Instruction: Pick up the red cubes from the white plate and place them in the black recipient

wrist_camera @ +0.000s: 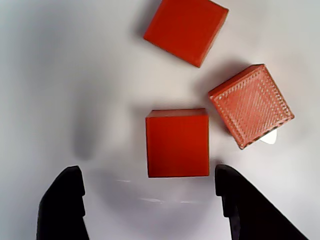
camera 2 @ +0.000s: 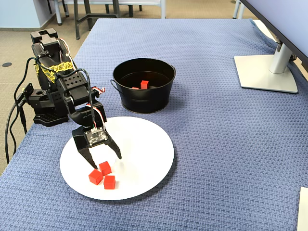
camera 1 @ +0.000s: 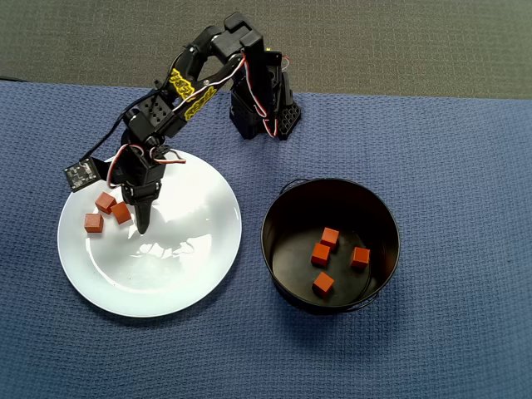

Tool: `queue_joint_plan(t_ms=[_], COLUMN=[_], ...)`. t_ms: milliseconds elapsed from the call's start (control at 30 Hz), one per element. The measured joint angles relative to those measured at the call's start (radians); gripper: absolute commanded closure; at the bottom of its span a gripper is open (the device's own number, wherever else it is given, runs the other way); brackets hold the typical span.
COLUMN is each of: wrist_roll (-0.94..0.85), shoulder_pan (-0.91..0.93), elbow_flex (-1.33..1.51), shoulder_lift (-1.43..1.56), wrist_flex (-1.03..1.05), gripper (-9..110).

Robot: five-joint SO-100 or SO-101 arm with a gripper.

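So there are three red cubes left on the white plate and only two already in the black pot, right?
Not quite: the overhead view shows four red cubes in the black pot, not two. Three red cubes on the white plate is right.

Bright, sharp; perhaps slight glare.
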Motion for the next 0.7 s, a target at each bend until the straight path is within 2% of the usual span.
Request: queue_joint_plan(t_ms=[300, 533, 700], wrist_roll=[0.006, 0.029, 0.106], shoulder_pan=[0.006, 0.006, 0.006], elbow_flex=[-0.058, -0.078, -0.078], shoulder_lift=[-0.028, -0.040, -0.040], wrist_flex=[0.000, -0.003, -0.031], gripper=[81, 101, 101])
